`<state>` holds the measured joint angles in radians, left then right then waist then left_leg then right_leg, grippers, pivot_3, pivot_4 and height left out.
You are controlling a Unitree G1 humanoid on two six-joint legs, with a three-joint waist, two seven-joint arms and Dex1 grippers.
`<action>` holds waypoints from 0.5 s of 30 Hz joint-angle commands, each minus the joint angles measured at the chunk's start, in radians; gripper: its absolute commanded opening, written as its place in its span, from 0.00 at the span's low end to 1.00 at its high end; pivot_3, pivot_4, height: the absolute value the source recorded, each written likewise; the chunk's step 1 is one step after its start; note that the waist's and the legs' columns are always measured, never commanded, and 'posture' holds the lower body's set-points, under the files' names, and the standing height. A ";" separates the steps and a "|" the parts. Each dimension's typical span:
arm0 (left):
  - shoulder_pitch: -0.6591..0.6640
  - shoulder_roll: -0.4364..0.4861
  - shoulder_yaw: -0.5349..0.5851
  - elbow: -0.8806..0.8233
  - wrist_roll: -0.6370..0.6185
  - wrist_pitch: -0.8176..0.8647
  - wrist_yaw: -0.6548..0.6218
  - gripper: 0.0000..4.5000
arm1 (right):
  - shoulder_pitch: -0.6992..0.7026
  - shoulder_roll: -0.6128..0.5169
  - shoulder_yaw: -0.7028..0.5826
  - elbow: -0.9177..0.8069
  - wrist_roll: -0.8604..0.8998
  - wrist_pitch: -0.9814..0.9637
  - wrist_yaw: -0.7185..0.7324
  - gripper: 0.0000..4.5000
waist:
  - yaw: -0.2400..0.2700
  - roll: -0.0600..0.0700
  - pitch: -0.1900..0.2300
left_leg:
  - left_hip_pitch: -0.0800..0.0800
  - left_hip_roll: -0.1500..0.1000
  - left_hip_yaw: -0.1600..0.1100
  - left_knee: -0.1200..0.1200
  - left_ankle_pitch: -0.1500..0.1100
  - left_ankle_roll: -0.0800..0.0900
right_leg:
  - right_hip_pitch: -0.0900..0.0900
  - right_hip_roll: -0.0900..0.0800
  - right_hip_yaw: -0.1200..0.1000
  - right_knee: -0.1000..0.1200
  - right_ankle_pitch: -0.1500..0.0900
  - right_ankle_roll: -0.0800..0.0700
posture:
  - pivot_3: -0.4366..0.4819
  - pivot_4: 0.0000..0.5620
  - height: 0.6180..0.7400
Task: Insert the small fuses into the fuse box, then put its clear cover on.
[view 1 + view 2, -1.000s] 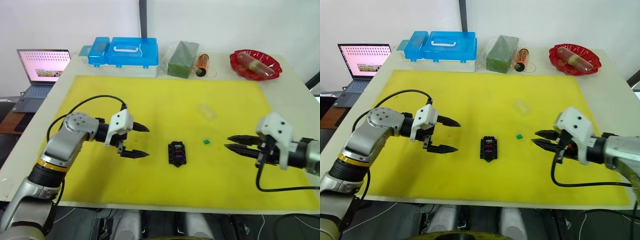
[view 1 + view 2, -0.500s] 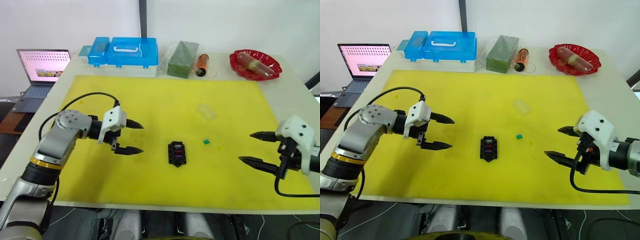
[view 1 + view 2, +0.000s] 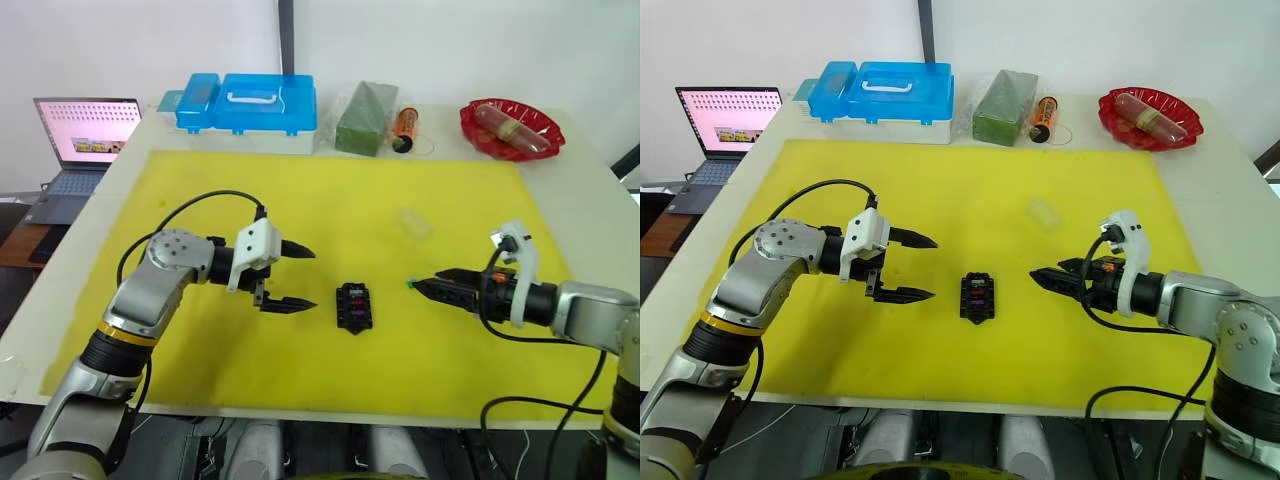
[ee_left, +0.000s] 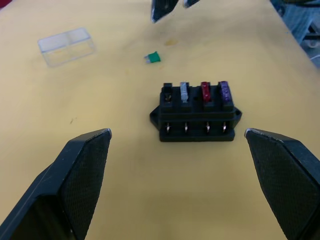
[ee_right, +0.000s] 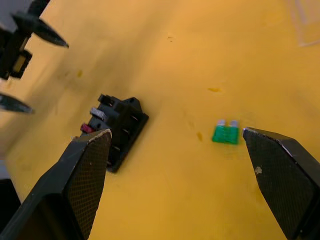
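Note:
The black fuse box [image 3: 354, 306] sits mid-mat with grey, red and purple small fuses [image 4: 205, 91] standing in it and one end slot empty. A loose green fuse [image 5: 225, 133] lies on the mat to its right. My right gripper [image 3: 418, 287] is open, low over the mat, and the green fuse lies between its fingers [image 5: 280, 170], nearer one of them. My left gripper [image 3: 305, 278] is open and empty just left of the fuse box. The clear cover [image 3: 412, 222] lies farther back on the mat.
A yellow mat [image 3: 200, 180] covers the table. Along the back edge stand a large blue plastic case [image 3: 247, 103], a green packet [image 3: 366, 118], an orange cylinder [image 3: 404, 128] and a red bowl [image 3: 511, 127]. A laptop [image 3: 85, 135] sits off the table's left side.
My right gripper swung inward to the left, turned, and came down at the green fuse. My left gripper moved right, closer to the fuse box.

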<state>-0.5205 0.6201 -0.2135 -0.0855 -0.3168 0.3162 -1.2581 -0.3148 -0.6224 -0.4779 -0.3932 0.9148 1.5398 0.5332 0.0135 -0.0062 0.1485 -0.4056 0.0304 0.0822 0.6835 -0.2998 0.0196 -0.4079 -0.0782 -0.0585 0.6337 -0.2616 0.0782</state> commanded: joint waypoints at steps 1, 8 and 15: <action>-0.003 -0.002 0.007 -0.031 -0.002 -0.017 0.008 1.00 | -0.041 0.052 -0.009 0.057 -0.015 0.053 -0.065 0.78 | -0.001 0.000 0.000 | 0.000 0.000 0.000 0.000 0.000 0.000 | 0.000 0.000 0.000 0.000 0.000 0.000 | 0.48 0.27 1.00; 0.004 -0.003 0.010 -0.041 -0.004 -0.014 0.016 1.00 | -0.041 0.125 -0.072 0.157 0.118 0.075 -0.193 0.71 | -0.002 0.001 0.000 | 0.000 0.000 0.000 0.000 0.000 0.000 | 0.000 0.001 0.000 0.000 0.000 0.000 | 0.48 0.27 1.00; 0.011 -0.004 0.010 -0.041 -0.002 -0.024 0.028 1.00 | -0.027 0.173 -0.110 0.248 0.294 0.075 -0.377 0.71 | -0.002 0.001 0.000 | 0.000 0.000 0.001 0.000 0.000 0.000 | 0.000 0.001 0.000 0.000 0.000 0.000 | 0.48 0.27 1.00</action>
<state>-0.5066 0.6163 -0.2149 -0.0939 -0.3151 0.3104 -1.2352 -0.3369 -0.4520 -0.5597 -0.1558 1.1627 1.6075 0.1931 0.0112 -0.0054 0.1484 -0.4055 0.0303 0.0827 0.6834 -0.2998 0.0198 -0.4079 -0.0771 -0.0585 0.6340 -0.2614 0.0785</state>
